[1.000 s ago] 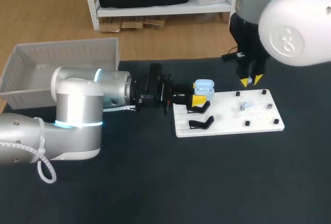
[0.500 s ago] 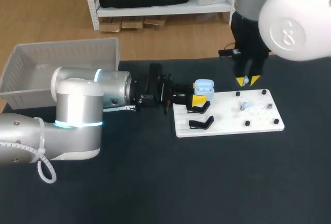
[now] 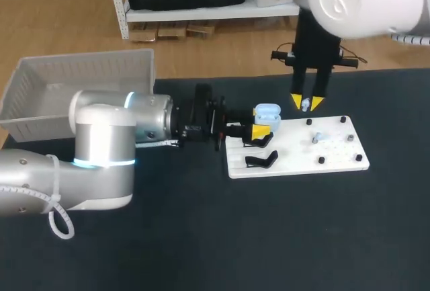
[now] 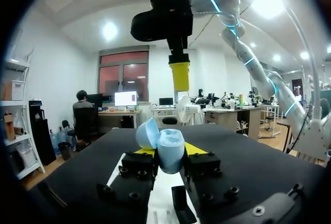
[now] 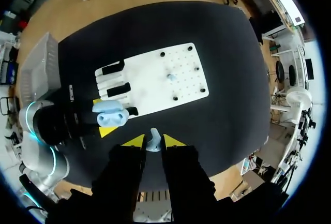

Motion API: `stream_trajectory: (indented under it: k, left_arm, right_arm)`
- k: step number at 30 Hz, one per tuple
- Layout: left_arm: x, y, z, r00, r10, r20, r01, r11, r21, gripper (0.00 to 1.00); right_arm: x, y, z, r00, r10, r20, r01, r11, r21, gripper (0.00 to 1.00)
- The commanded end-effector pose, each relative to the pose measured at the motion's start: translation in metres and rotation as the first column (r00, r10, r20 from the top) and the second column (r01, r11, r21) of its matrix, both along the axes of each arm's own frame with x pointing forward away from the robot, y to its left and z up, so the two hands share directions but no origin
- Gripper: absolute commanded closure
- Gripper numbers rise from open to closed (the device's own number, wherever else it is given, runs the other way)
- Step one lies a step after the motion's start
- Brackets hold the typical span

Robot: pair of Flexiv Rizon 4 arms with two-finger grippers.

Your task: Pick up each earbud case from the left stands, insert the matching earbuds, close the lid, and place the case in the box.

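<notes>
Over the table, left claw grips an open earbud case.

The box stands at the rear left of the worktop, the board to its right, with the case at the board's left end in the left gripper and an earbud near its middle.

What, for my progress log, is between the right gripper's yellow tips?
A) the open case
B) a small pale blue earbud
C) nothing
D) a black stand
B: the right gripper pinches a small pale blue earbud between its tips, while the open case sits in the left gripper.
</notes>
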State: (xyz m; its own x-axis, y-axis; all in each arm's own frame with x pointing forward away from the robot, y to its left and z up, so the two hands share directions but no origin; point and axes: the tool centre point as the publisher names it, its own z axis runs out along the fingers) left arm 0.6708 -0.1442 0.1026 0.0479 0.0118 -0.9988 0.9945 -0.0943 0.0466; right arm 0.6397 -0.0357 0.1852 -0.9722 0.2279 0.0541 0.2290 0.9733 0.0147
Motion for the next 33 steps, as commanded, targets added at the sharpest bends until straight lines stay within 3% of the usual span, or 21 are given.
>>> stream_trajectory:
  k: [1, 24, 33]
  left_arm:
    - [-0.001, -0.002, -0.002, 1.000, 0.006, 0.010, -0.006, 1.000, -0.009, 1.00]
    - [0.001, -0.011, -0.001, 1.000, 0.005, 0.022, -0.005, 1.000, -0.016, 1.00]
    - [0.000, -0.016, -0.003, 1.000, 0.000, 0.025, 0.000, 1.000, -0.007, 1.00]
  right_arm:
    - [0.003, 0.001, 0.001, 1.000, 0.000, -0.013, 0.000, 1.000, -0.001, 1.00]
    - [-0.009, 0.020, -0.005, 0.999, -0.040, 0.008, 0.040, 0.999, -0.001, 1.00]
    - [-0.008, 0.015, -0.006, 0.998, -0.059, 0.014, 0.058, 0.997, 0.041, 1.00]
